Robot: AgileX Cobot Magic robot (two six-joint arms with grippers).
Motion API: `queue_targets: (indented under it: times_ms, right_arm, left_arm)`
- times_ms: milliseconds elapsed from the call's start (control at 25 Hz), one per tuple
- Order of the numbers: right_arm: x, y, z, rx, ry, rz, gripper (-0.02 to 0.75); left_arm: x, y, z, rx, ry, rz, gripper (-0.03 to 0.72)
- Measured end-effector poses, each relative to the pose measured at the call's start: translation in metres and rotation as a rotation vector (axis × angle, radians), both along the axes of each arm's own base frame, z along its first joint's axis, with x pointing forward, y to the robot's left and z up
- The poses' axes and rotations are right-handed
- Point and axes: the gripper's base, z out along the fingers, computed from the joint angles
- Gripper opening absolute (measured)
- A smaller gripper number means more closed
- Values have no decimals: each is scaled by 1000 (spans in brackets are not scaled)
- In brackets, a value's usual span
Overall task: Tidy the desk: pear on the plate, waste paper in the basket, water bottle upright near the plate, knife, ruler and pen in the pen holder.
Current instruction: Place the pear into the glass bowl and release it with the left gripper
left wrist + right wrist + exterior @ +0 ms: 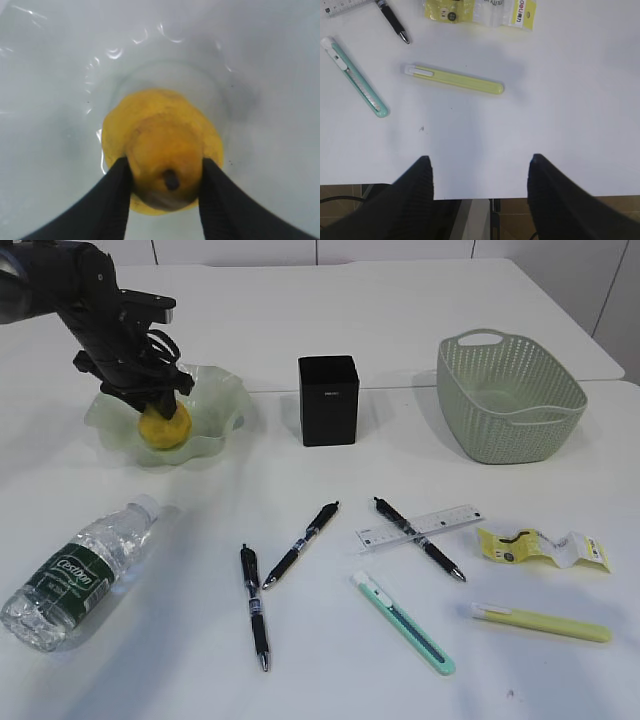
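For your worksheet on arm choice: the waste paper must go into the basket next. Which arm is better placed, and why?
The right. Its gripper is open and empty above the desk edge near the waste paper and basket; the left gripper holds the pear in the plate.

yellow pear (164,427) upright in green ruffled plate (222,400), fingers (107,200) clamping it

Second white tabletop (420,310) adjoining at rear, seam visible. White panelled wall (400,248) behind. Right wrist view, bottom: brown floor (340,192), black cable (332,201) across it.

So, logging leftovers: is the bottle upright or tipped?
Tipped: the bottle lies on its side on the desk.
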Motion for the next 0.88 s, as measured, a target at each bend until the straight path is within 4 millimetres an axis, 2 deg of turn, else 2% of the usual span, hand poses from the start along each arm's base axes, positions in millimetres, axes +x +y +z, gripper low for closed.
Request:
queue_targets:
  times_ms: [480, 560, 760, 880]
  right_arm:
    - [0, 0, 0, 0, 0, 0, 473]
    - [0, 0, 0, 0, 0, 0, 473]
    - [0, 0, 0, 0, 2, 0, 472]
    - [0, 0, 0, 0, 2, 0, 473]
  left_arm:
    - [0, 0, 0, 5, 0, -1, 301]
    - [0, 0, 0, 5, 0, -1, 335]
    - [0, 0, -5, 8, 14, -1, 477]
    - [0, 0, -5, 8, 14, -1, 501]
